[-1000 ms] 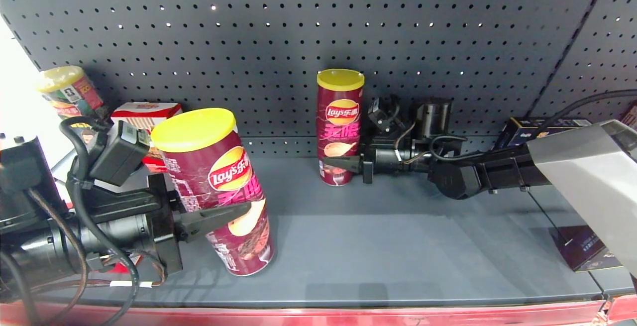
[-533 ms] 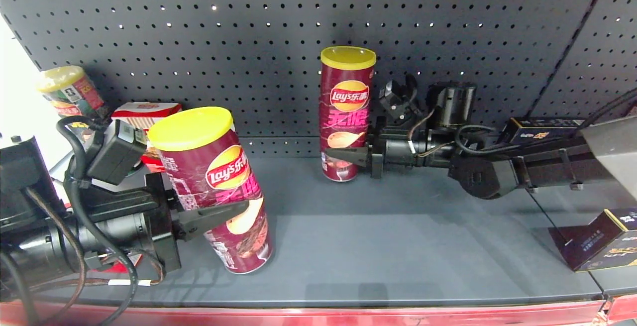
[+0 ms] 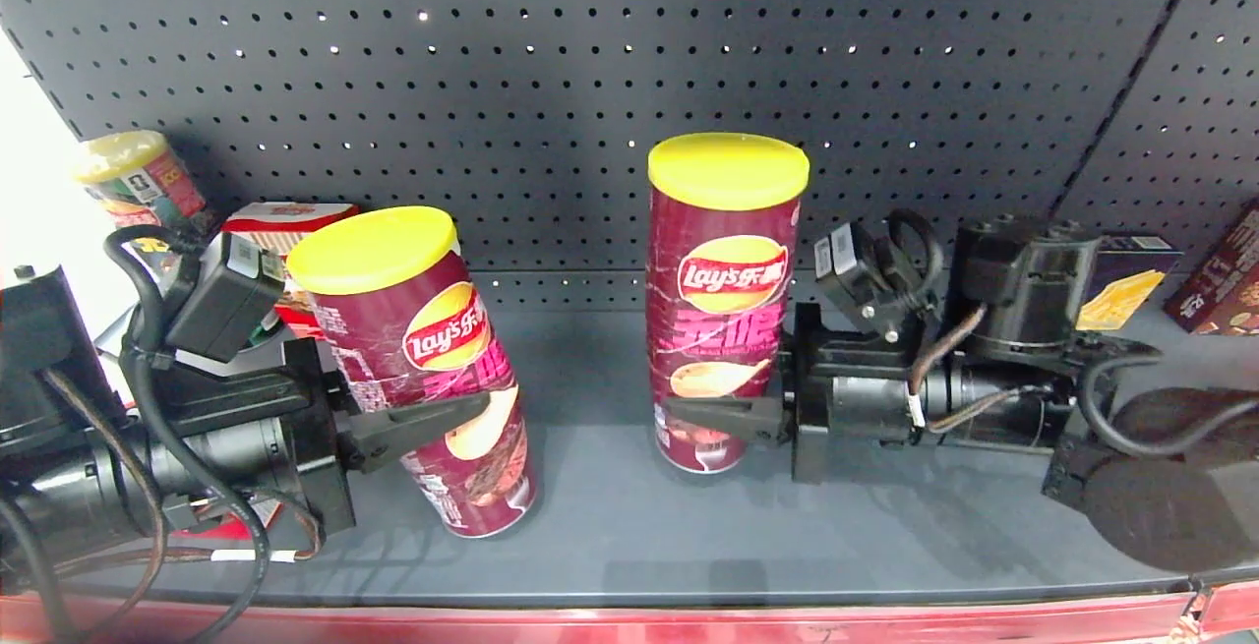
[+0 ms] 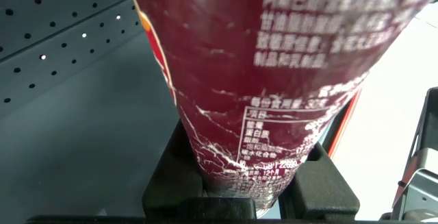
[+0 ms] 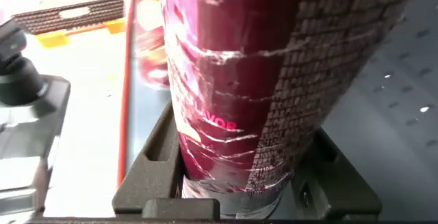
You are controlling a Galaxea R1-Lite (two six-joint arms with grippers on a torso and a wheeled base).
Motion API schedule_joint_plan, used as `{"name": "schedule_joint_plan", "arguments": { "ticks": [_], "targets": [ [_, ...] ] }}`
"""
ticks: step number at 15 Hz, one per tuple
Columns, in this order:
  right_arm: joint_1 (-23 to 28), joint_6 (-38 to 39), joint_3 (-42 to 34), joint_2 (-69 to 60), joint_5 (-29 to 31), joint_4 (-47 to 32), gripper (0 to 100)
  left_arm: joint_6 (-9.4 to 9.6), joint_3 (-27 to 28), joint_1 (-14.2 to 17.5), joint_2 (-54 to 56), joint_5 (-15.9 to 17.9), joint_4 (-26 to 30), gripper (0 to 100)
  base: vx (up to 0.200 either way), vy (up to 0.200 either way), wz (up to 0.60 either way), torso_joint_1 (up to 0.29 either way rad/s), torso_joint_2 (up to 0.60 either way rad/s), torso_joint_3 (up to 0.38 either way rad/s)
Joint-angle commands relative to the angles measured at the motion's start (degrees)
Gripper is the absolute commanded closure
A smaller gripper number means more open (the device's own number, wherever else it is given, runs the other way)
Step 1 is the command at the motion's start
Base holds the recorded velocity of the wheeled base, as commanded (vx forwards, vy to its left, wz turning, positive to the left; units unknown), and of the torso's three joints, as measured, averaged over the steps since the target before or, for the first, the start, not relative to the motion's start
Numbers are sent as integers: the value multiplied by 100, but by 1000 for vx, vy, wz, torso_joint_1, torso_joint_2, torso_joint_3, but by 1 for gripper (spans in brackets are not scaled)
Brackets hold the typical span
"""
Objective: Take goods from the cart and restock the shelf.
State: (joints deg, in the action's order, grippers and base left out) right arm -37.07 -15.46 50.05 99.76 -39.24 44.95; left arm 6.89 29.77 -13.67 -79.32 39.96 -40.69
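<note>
You have the left gripper (image 3: 457, 408) closed on a maroon chip can (image 3: 413, 359) with a yellow lid, its jaws pinching the lower half of the tube. That can leans, top tipped toward the left end of the shelf (image 3: 610, 516), near the front edge. Whether its base touches the shelf deck, you cannot tell. In the left wrist view the same can (image 4: 274, 80) sits wedged between the dark pads of the gripper (image 4: 239, 183).

Your right gripper (image 3: 703, 403) grips a second chip can (image 3: 728, 280) of the same kind low on its body. This one stands upright at mid-shelf, well apart from the leaning can and forward of the pegboard back panel (image 3: 590, 54). The right wrist view shows that can (image 5: 274, 80) seated in the gripper (image 5: 239, 183).

At the far left stand a smaller yellow-lidded can (image 3: 138, 177) and a red and white box (image 3: 285, 221). A dark box (image 3: 1121, 290) lies behind the right arm.
</note>
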Motion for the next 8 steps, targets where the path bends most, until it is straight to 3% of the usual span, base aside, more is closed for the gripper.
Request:
{"name": "schedule_joint_plan", "arguments": {
  "ticks": [1, 4, 8],
  "targets": [
    [-239, 8, -769, -352, 145, 427, 100, -3, -6, 4, 5, -6, 0, 100, 0, 0, 0, 0, 0, 0],
    [-424, 166, -1437, -272, 250, 1007, 100, -21, -6, 13, 13, -6, 0, 100, 0, 0, 0, 0, 0, 0],
    [-415, 227, -1560, 26, 347, 1350, 100, -21, -6, 13, 13, -15, 0, 100, 0, 0, 0, 0, 0, 0]
  ]
}}
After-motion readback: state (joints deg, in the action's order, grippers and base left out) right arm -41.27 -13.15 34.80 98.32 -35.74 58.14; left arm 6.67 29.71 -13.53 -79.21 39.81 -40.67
